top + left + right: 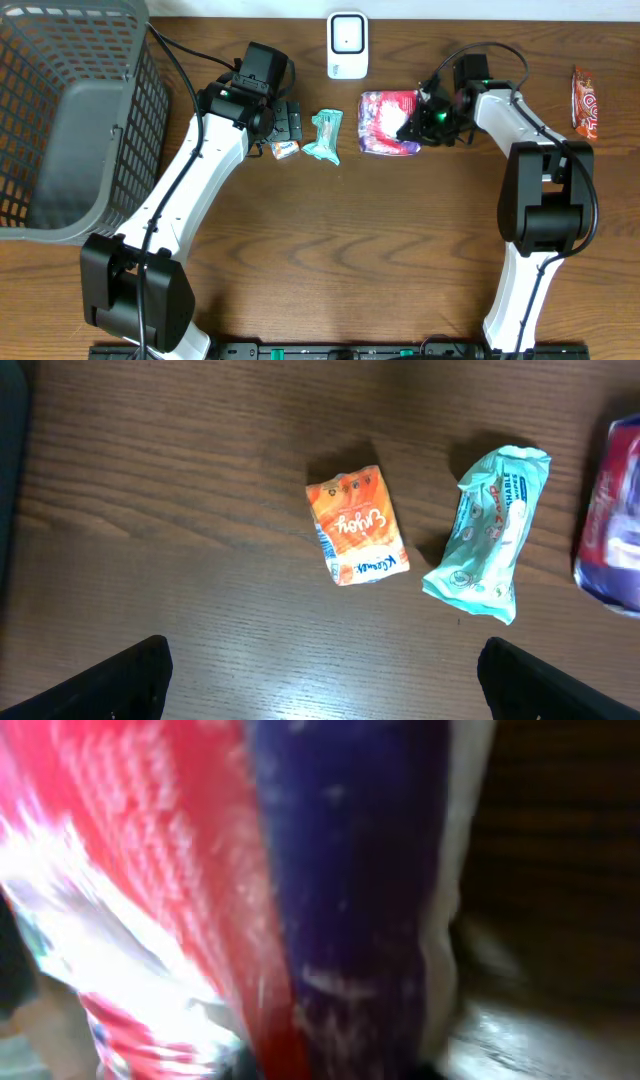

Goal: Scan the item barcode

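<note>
Closest item: red, blue and white packet [300, 900], pressed so near the right wrist camera that it fills that view, blurred; no print can be read.

Listed left to right, from overhead:

1. Grey mesh basket [60, 120], at the table's far left corner.
2. Left gripper [290, 122], hovering over the table with its fingers spread wide and nothing between them. In the left wrist view only the two dark fingertips [130, 680] show, at the bottom corners.
3. Orange sachet [356, 525], lying flat on the wood just below the left gripper, its white lettering upside down in the wrist view.
4. Teal wipes pack [488, 532], crumpled, just right of the sachet and apart from it.
5. White scanner unit [347, 45], at the back edge of the table, behind the gap between the wipes pack and the packet.
6. Same packet seen from above, near the table's middle and right of the wipes pack.
7. Right gripper [415, 125], fingers closed down on the packet's right edge.
8. Red snack bar [586, 100], at the far right, well apart from everything else.
</note>
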{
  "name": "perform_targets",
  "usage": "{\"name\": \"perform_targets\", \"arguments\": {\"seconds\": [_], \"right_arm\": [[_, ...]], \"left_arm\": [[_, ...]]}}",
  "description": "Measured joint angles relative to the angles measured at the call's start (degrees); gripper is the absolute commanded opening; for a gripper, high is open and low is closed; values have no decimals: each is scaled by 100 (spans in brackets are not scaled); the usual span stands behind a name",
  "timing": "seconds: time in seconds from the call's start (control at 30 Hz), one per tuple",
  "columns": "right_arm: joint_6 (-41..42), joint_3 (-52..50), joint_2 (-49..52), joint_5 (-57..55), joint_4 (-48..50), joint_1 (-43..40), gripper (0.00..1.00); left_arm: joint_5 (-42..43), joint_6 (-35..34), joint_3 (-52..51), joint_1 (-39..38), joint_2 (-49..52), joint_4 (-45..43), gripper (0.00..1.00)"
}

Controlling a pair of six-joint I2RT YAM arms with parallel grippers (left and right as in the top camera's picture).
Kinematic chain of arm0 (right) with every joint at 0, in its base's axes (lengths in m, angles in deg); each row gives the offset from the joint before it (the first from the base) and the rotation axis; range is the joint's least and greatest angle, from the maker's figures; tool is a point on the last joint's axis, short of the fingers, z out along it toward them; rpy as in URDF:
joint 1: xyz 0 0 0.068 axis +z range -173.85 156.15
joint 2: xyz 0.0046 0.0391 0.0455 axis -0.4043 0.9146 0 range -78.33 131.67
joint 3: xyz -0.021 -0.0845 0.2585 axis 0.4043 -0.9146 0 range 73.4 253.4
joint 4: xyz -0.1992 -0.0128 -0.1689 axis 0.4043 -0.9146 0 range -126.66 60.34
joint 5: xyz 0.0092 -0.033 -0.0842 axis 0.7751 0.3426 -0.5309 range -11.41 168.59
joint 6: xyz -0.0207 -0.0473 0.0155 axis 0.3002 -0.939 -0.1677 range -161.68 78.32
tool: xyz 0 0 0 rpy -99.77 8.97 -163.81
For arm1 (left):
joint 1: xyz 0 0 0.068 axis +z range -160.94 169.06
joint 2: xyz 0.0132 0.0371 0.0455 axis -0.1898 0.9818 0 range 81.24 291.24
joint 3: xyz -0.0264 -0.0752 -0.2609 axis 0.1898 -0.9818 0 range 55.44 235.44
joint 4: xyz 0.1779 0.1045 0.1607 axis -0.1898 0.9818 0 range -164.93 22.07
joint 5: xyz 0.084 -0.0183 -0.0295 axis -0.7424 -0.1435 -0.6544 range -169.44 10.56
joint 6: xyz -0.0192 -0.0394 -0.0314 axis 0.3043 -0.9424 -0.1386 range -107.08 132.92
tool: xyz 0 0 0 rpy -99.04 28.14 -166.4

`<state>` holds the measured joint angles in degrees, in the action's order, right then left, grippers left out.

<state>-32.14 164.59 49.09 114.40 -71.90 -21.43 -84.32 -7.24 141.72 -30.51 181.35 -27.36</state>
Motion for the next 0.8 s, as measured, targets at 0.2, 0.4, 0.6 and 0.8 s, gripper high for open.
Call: {"name": "perform_targets", "arguments": {"seconds": [0.2, 0.4, 0.6, 0.8], "right_arm": [[400, 387, 2, 341, -83, 13, 1], [1104, 1425, -13, 426, 1102, 153, 2], [2026, 1567, -103, -129, 2621, 627, 1], [2577, 1567, -101, -1196, 2756, 1185, 1]], "left_arm": [[0, 0, 0, 0, 0, 2, 98], [0, 0, 0, 0, 0, 0, 98], [0, 0, 0, 0, 0, 2, 98], [0, 0, 0, 0, 0, 2, 98]]}}
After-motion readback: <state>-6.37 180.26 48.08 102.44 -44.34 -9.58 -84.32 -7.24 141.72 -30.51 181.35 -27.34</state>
